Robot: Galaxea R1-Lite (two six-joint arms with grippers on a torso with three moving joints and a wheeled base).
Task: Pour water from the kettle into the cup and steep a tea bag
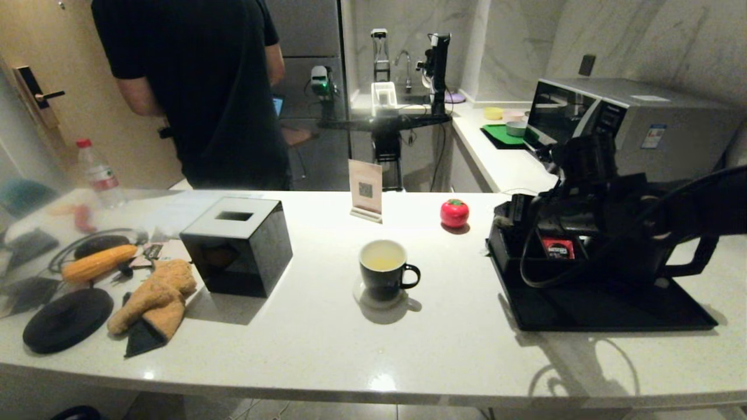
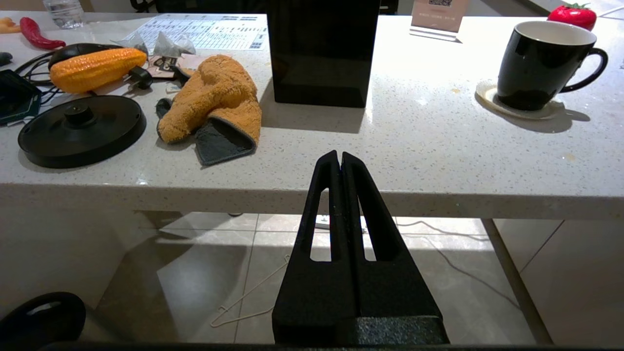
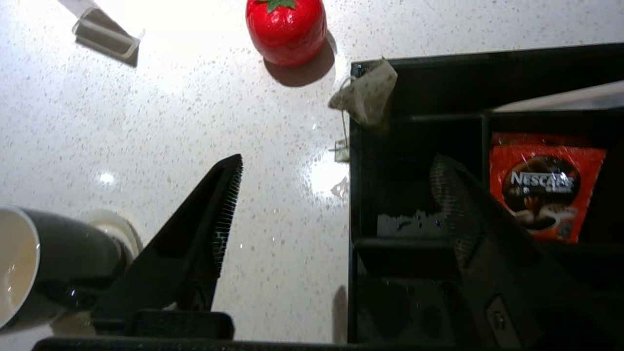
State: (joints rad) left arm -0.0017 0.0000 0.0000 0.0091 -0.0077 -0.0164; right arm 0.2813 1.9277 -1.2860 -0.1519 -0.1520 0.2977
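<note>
— Where's the tea bag [image 3: 366,95] right now?

— Draped over the corner of the black tray [image 1: 607,309], on its rim, near the red tomato-shaped thing [image 1: 454,213]. Its string hangs down onto the white counter [image 1: 327,344]. Nothing is touching it.

— And the cup [image 1: 384,270]?

— Mid-counter on a small pale coaster [image 1: 363,294], handle pointing towards the tray. There's pale yellowish water [image 1: 383,262] in it.

— The kettle [image 1: 659,256]?

— Standing on the tray, loop handle turned to the right, mostly hidden behind the robot's right arm.

— What's that arm doing?

— The right gripper [image 3: 336,195] hangs above the tray's left edge, fingers spread wide, holding nothing. One finger sits over the bare counter, the other over a tray compartment, beside the one with a red sachet [image 3: 546,190]. The tea bag lies beyond the fingertips, well apart from them.

— The other arm?

— The left gripper [image 2: 340,158] is parked below the counter's front edge, fingers pressed together, empty.

— What else is up there?

— A black cube tissue box [image 1: 239,245] left of the cup, then an orange cloth [image 1: 157,297], a toy corn cob [image 1: 98,262] and the kettle's round base [image 1: 67,319]. A person in black [image 1: 198,87] stands behind the counter.
</note>
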